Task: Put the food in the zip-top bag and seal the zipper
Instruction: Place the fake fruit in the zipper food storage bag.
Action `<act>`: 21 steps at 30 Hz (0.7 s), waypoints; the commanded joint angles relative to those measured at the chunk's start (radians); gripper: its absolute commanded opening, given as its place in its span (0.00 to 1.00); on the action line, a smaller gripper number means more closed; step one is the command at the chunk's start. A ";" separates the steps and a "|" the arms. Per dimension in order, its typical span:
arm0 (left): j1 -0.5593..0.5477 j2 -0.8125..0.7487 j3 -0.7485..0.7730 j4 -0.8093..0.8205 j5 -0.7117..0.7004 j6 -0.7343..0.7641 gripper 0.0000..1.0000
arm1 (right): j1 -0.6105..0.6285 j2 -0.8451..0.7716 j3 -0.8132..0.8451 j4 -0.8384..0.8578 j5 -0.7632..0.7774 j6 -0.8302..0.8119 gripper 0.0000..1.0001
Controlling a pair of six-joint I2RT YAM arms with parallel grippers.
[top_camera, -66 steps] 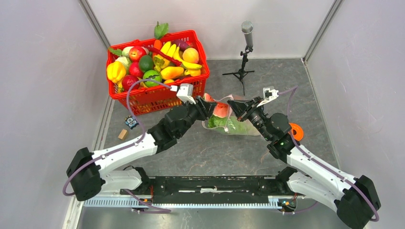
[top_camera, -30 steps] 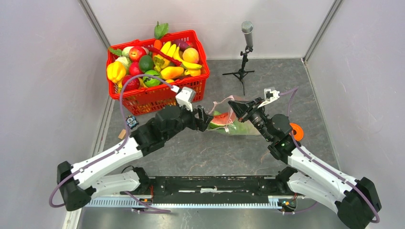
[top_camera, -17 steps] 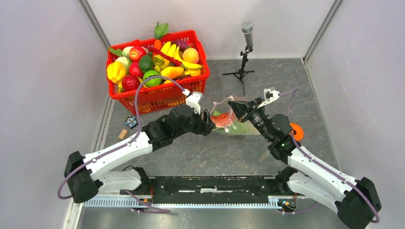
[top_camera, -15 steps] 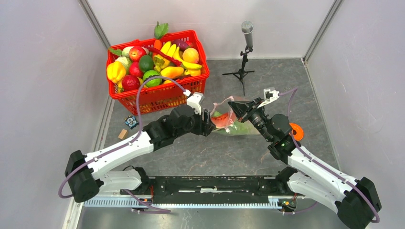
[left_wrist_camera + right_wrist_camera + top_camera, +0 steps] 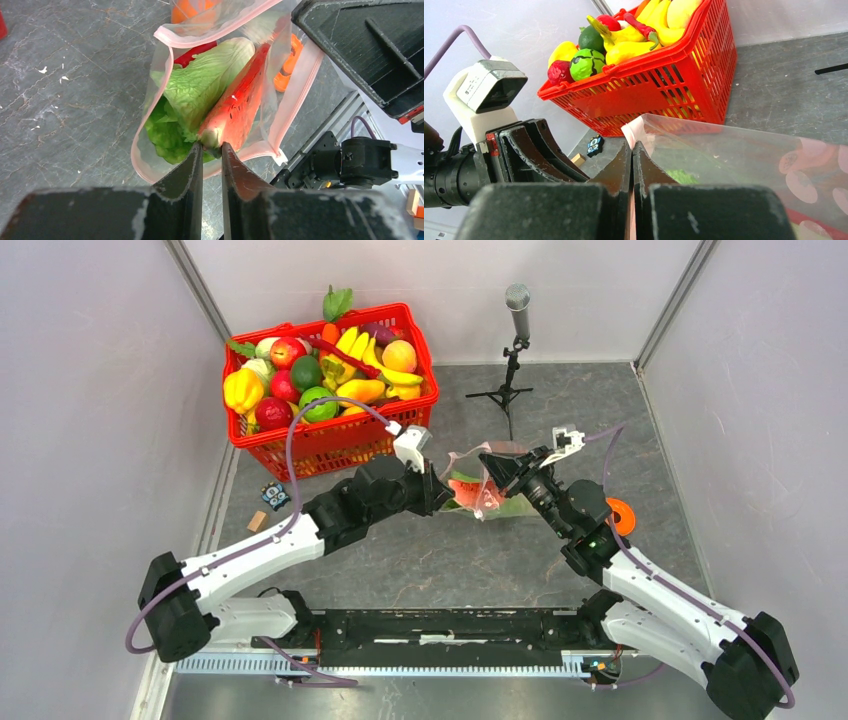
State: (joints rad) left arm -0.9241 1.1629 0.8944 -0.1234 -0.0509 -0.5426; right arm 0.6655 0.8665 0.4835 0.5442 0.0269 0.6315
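The clear soft plastic zip-top bag [image 5: 482,502] with faint round dots sits in the middle of the grey stone-look counter [image 5: 450,560]. It is between the two arms and near the red mesh basket [image 5: 330,445] full of toy fruit.

The right end effector [image 5: 632,150] is shut tight. It pinches the top edge of the bag right at a corner, and the clear bag wall [image 5: 734,150] spreads out beside its fingers. From above, this end effector [image 5: 492,462] is at the back edge of the bag.

The left end effector [image 5: 211,147] is at the other side, at the bag's mouth. Its two fingers [image 5: 192,165] stand close together with a thin gap. The green end of the red toy watermelon slice [image 5: 240,100] sits right between the fingertips, so it looks pinched there. From above, this end effector [image 5: 440,490] touches the left side of the bag.

The thin pink zipper strip [image 5: 210,37] runs around the bag's mouth, and the mouth gapes open. Inside the bag, the long white-green toy cabbage [image 5: 200,85] lies just beside the watermelon slice, touching it. The slice stands on its edge, with the rest of it deep in the bag.

A grey microphone on a small black stand [image 5: 517,297] is at the back of the counter, well apart from the bag.
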 commanded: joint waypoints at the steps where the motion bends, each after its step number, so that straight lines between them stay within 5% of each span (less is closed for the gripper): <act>1: 0.004 0.034 0.032 0.091 0.004 -0.053 0.17 | 0.001 -0.019 0.000 0.066 -0.004 0.004 0.00; 6: 0.006 0.100 0.058 0.118 -0.047 -0.056 0.03 | 0.002 -0.007 0.008 0.078 -0.023 0.008 0.00; 21: 0.047 0.157 0.059 0.279 -0.194 -0.239 0.02 | 0.004 -0.021 0.009 0.063 -0.024 -0.002 0.00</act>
State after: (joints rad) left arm -0.8993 1.3022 0.9218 0.0666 -0.1814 -0.6994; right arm 0.6655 0.8684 0.4763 0.5365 0.0227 0.6315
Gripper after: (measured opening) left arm 0.206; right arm 0.009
